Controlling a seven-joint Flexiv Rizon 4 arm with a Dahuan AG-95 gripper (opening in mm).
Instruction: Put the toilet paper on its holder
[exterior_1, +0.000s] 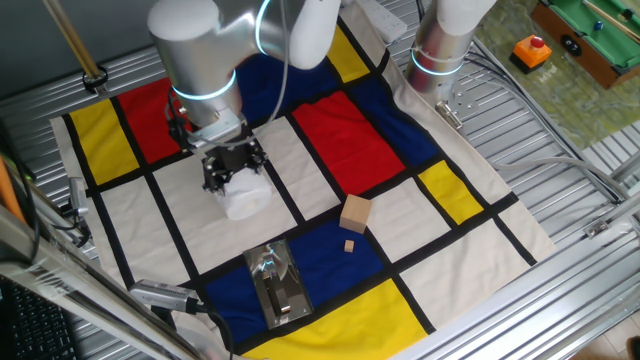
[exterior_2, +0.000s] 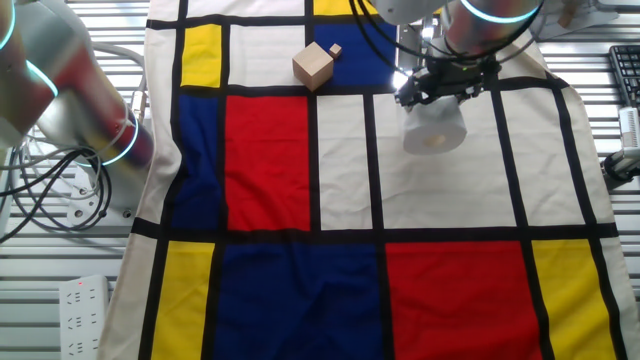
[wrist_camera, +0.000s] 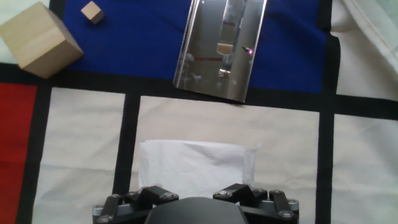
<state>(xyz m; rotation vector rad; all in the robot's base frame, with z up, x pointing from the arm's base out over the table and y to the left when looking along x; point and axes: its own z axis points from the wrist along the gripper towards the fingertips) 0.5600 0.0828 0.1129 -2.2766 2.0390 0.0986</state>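
**Gripper carries toilet paper roll above colour-block cloth**

A Flexiv arm's two-finger gripper (exterior_1: 232, 168) holds the white toilet paper (exterior_1: 245, 195) above a white panel of the red, blue, yellow and white checked cloth (exterior_1: 340, 135) covering the table. In the hand view the roll (wrist_camera: 196, 168) lies directly below the gripper's dark body, its paper rumpled at the top edge — but the fingertips themselves are hidden. The other fixed view shows the roll (exterior_2: 434, 128) just under the black gripper (exterior_2: 447, 82), its round end facing the camera.

The chrome holder (exterior_1: 277, 285) lies flat on a blue panel nearer the front of the table in one fixed view, apart from the roll; seen from the hand, its mirror-bright plate (wrist_camera: 221, 46) sits just beyond a black stripe from the roll. To the left in that view stand a tan wooden cube (exterior_1: 355, 213) and a much smaller wooden block (exterior_1: 349, 245) — both clear of the holder.
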